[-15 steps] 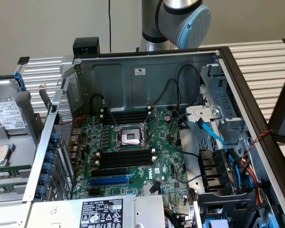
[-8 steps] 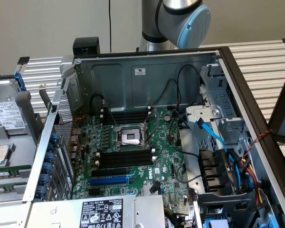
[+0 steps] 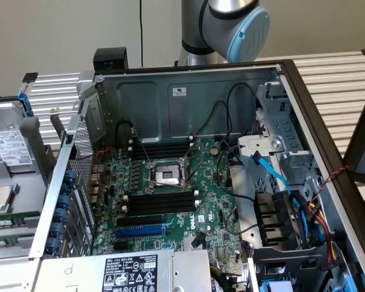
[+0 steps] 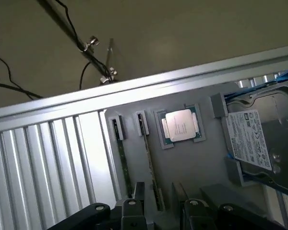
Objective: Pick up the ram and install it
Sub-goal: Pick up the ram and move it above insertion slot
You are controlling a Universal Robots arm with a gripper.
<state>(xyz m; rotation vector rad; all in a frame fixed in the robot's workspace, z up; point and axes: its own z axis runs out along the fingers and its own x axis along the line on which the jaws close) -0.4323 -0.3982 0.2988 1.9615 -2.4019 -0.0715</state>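
Observation:
Two ram sticks stand on edge in slots of a grey tray [image 4: 197, 163]: one ram stick [image 4: 122, 158] farther from the CPU and another ram stick [image 4: 149, 158] closer to it. My gripper [image 4: 158, 192] hangs above the tray, open. Its dark fingers [image 4: 139, 190] stand either side of the near end of the second stick, apart from it. In the exterior view the ram sticks [image 3: 1, 226] lie as thin green strips on the tray at that view's left. The motherboard's black ram slots [image 3: 161, 201] sit beside the CPU socket [image 3: 167, 175] in the open case.
A loose CPU [image 4: 181, 125] and a hard drive [image 4: 257, 139] share the tray with the sticks. The case's metal wall [image 3: 55, 201] separates tray and motherboard. Cables [image 3: 280, 182] and a drive cage crowd the case's side at the exterior view's right. A blue slot [image 3: 140, 231] lies below the black ones.

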